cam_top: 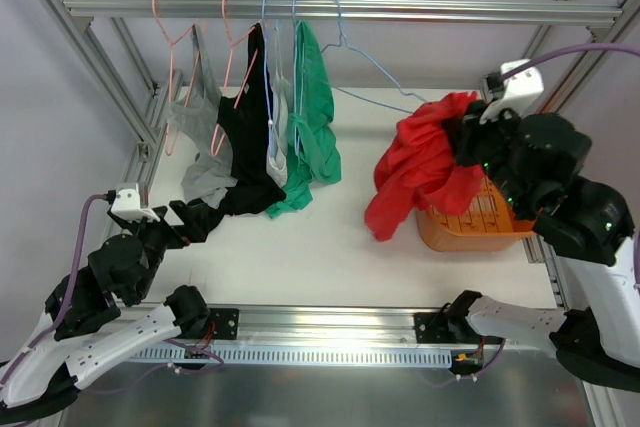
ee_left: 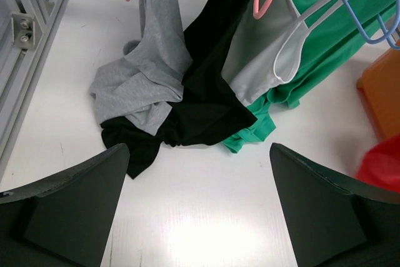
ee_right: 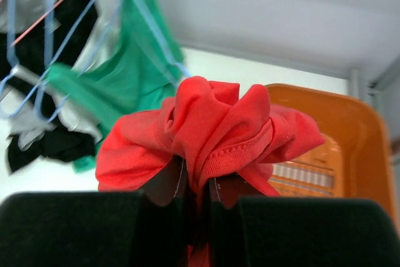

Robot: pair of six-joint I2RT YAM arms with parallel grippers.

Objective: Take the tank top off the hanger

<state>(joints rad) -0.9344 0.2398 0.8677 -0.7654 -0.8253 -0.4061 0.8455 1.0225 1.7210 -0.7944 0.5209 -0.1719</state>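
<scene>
The red tank top (cam_top: 425, 162) is off its hanger, bunched and pinched tight in the closed right jaws above the orange basket (cam_top: 455, 235). Its loose cloth hangs in the air by the basket's left side. None of it lies inside the basket. A bare blue hanger (cam_top: 370, 57) hangs on the rail (cam_top: 450, 11) beside green (cam_top: 318, 117), black (cam_top: 250, 137) and grey (cam_top: 200, 142) garments. The left jaws gape wide, holding nothing, low over the worktop near the trailing hems.
</scene>
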